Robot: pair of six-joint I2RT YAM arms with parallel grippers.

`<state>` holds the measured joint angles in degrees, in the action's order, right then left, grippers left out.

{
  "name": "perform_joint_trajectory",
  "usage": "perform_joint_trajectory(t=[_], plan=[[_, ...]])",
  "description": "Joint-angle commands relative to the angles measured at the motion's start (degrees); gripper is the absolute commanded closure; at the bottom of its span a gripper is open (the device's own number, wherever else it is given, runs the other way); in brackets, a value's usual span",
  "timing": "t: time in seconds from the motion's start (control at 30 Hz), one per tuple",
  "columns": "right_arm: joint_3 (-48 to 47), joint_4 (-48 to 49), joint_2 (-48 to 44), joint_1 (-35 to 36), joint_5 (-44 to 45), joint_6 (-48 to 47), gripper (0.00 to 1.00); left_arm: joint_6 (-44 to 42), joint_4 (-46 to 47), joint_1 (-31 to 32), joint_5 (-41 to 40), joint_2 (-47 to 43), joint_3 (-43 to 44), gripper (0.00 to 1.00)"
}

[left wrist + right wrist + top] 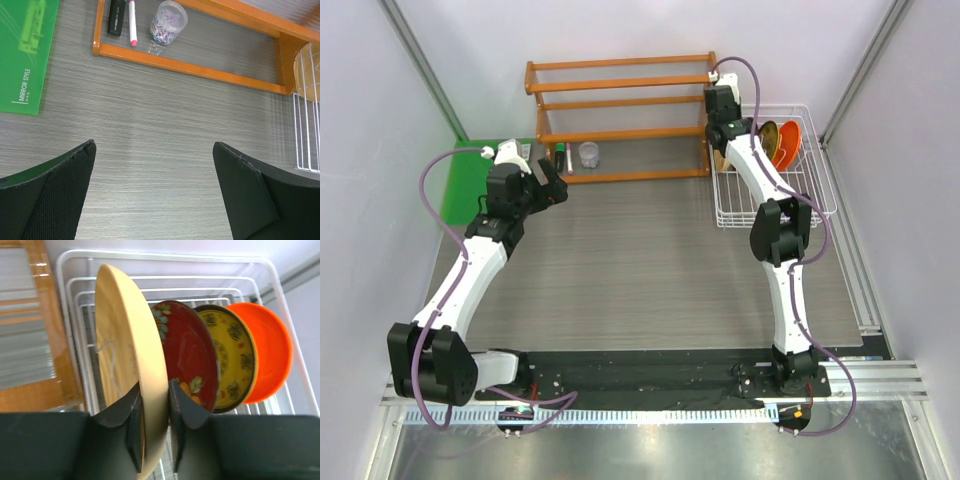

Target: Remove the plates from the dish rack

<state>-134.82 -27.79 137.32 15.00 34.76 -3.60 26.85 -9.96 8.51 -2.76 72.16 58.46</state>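
- Gripping the tan plate (125,350) by its rim, right fingers (129,427) start the first unload from the dish rack (738,205), upper right of the top view.
- Left fingers (55,195) gape, idle.
- Next: lift straight up, clear of the red plate (187,350).

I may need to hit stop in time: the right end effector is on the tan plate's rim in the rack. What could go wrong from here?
1. The right end effector grips only the rim of the large tan plate; lifted, it may swing or slip.
2. One finger sits between it and the red flowered plate; a tilted lift could knock that plate.
3. The wooden shelf stands right beside the dish rack; the plate could strike it.
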Motion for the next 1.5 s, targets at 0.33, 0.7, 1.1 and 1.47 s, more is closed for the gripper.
perform_joint_trajectory(t=[0.33, 0.7, 1.1, 1.47], plan=[[2.4, 13.9, -7.6, 4.0, 16.4, -12.0, 0.99, 0.1, 1.7, 0.1, -1.7, -0.1, 0.1, 0.01], [8.4, 29.3, -15.6, 7.6, 31.0, -27.2, 0.99, 0.5, 0.9, 0.4, -1.3, 0.6, 1.0, 0.01], [35.5, 4.9, -47.2, 10.0, 9.8, 6.6, 0.99, 4.6, 5.9, 0.5, 15.4, 4.0, 1.3, 0.05], [67.0, 16.0, -59.4, 10.0, -34.0, 29.0, 0.99, 19.5, 26.1, 0.8, 37.1, 8.3, -7.5, 0.01]])
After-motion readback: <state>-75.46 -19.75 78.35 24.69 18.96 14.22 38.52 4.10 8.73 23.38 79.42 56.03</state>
